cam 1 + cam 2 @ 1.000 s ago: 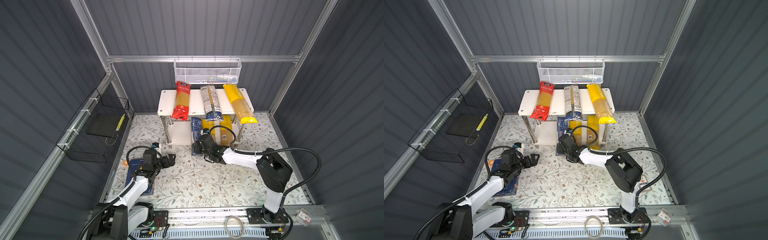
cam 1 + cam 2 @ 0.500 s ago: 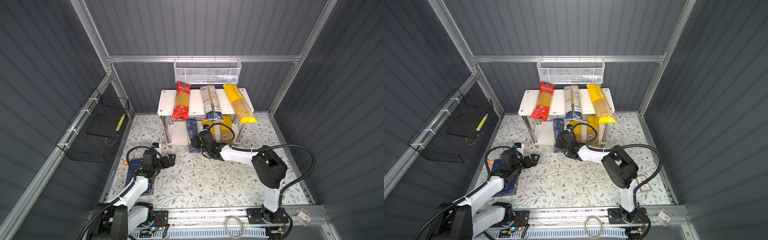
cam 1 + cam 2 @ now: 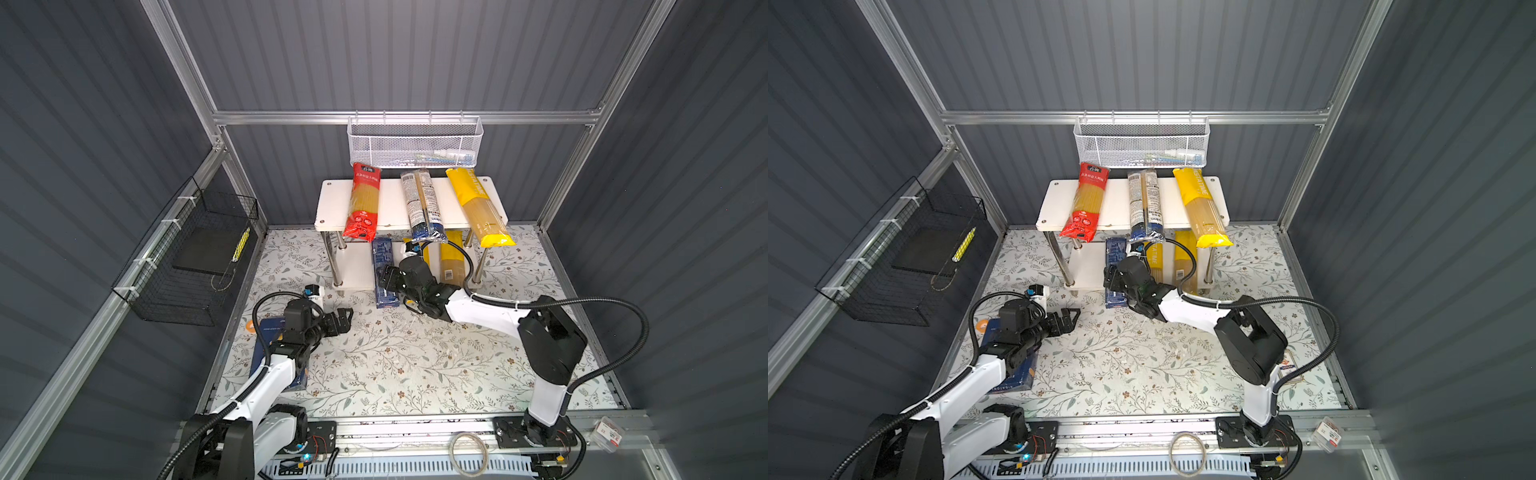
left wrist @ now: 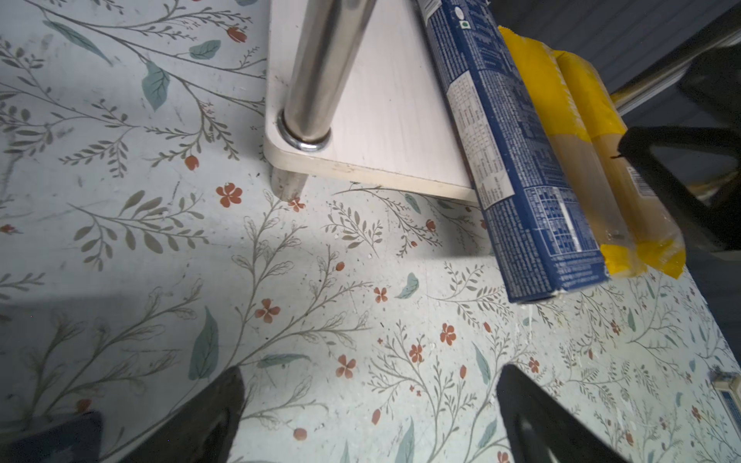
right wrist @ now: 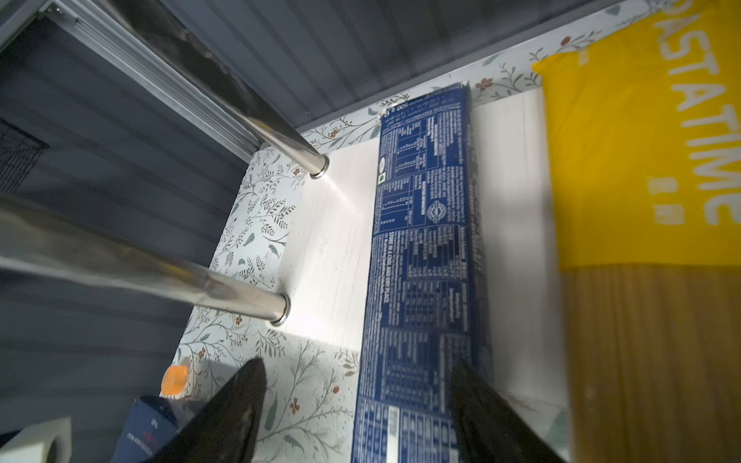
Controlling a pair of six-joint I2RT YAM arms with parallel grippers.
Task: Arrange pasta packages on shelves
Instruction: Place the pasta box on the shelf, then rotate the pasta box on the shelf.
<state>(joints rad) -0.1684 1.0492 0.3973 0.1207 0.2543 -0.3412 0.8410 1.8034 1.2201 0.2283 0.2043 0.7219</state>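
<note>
The shelves' top board (image 3: pixel 392 203) carries a red bag (image 3: pixel 362 203), a clear and dark-blue bag (image 3: pixel 422 205) and a yellow bag (image 3: pixel 478 208). A narrow dark-blue box (image 3: pixel 383 270) (image 5: pixel 425 260) lies on the lower board (image 5: pixel 333 260) beside two yellow bags (image 3: pixel 451 262), its near end sticking out over the floor. My right gripper (image 3: pixel 386 279) (image 5: pixel 357 364) stands open astride that end, one finger apart from the box. The left gripper (image 3: pixel 343 318) (image 4: pixel 371 371) is open and empty over the floor. A wider blue box (image 3: pixel 1013 374) lies under the left arm.
A white mesh basket (image 3: pixel 415 145) hangs on the back wall above the shelves. A black wire basket (image 3: pixel 187 257) hangs on the left wall. Chrome legs (image 4: pixel 320 68) stand at the board's corners. An orange disc (image 3: pixel 249 326) lies by the blue box.
The right gripper moved the narrow dark-blue box to the left on the lower board, then spread its jaws and let go. The left arm has not moved.
</note>
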